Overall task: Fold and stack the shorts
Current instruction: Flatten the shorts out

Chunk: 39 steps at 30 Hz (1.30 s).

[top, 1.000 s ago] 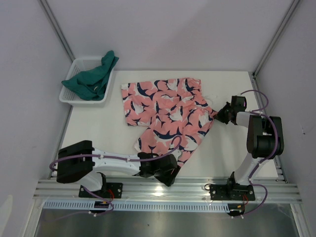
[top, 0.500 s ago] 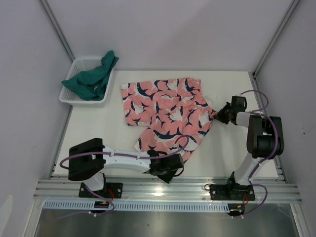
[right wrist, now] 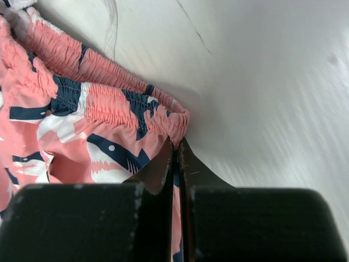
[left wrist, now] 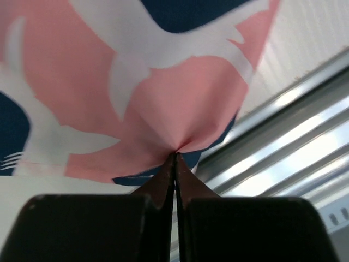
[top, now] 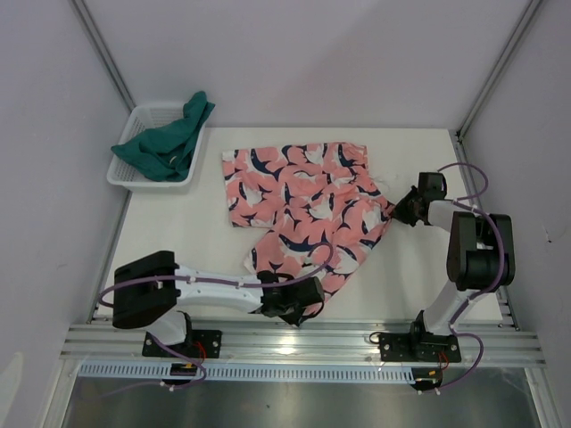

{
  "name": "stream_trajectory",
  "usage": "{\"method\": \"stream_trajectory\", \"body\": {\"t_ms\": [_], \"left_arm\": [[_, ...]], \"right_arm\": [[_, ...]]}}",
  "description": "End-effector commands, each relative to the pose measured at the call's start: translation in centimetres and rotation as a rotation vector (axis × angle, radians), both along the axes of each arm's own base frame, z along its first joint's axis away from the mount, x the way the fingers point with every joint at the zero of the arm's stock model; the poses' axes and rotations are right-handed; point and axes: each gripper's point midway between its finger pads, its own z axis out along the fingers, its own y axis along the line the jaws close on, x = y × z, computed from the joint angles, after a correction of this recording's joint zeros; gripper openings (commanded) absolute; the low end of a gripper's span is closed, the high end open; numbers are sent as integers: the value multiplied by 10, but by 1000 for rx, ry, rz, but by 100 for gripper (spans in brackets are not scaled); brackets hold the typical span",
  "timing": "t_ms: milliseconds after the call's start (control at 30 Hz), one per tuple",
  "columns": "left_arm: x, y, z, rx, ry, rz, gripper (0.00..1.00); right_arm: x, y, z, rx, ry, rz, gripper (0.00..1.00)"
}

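The printed shorts were salmon pink, covered all over with navy-and-white sharks. Their gathered waistband showed the same pink with navy patches. The plain shorts were dark teal green. The mesh basket and the table were white. The arms were black and white, with purple cables.

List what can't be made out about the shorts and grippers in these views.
Top view: left gripper fingertips, hidden under its own wrist.
Top view: green shorts shape and drawstring, bunched in the basket.
Left wrist view: most of the pink shorts, cut off by frame edges and blurred.
Right wrist view: fabric inside the right gripper, hidden by its fingers.
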Motion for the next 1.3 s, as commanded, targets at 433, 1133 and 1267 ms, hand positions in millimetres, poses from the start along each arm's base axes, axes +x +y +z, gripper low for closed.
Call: {"method": "stream_trajectory", "body": {"t_ms": [433, 1133, 1267], "left_arm": [[67, 79, 101, -268, -166, 185, 0], [103, 93, 67, -279, -88, 336, 0], [113, 103, 49, -264, -63, 383, 0]], "right_arm": [[0, -30, 96, -175, 43, -86, 0], [68, 8, 90, -237, 77, 39, 1], [88, 19, 67, -295, 135, 63, 7]]}}
